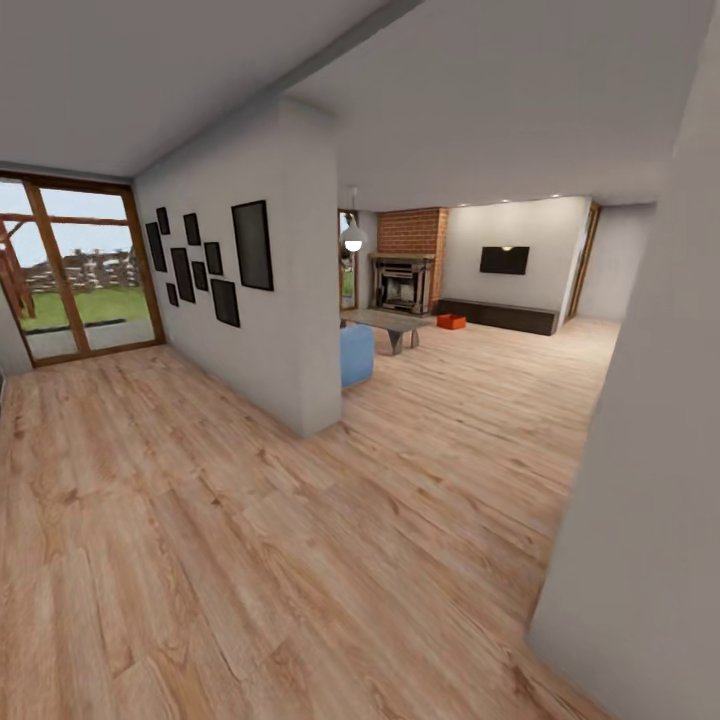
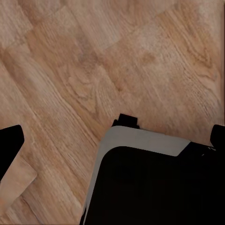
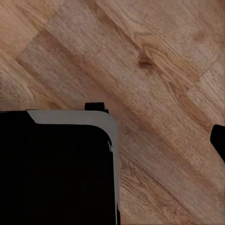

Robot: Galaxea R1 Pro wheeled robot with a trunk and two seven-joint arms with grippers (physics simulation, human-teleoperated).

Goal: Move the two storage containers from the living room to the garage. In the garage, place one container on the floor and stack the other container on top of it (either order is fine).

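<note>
Far across the living room [image 1: 480, 400], one small orange-red storage container [image 1: 451, 321] is sitting on the pale wood-plank floor [image 1: 250, 540], just in front of the long dark low cabinet [image 1: 500, 316] under the black wall TV [image 1: 504, 260]. From here it is looking like a tiny open-top box with flat plain walls; whether a second one is sitting with it is too small to tell. A grey low table [image 1: 392, 325] is standing near it, to its left, with the brick fireplace [image 1: 407, 268] behind and a blue sofa end [image 1: 356, 354] peeking out past the white wall [image 1: 270, 330] that is carrying a cluster of black picture frames [image 1: 205, 262]. A pendant lamp [image 1: 352, 238] is hanging beyond that wall. A glazed wooden door [image 1: 75, 270] is showing grass outside at the far left.

In the left wrist view, the left tool is showing just a black finger [image 2: 10, 149] at one edge and another dark tip at the opposite edge, hanging over bare planks and the robot's black, grey-rimmed base [image 2: 150, 187]. The fingers are standing wide apart, holding nothing. In the right wrist view, the right tool is showing one dark fingertip [image 3: 219, 140] over planks beside the same base [image 3: 56, 168]; I cannot tell how far it is spread.
</note>
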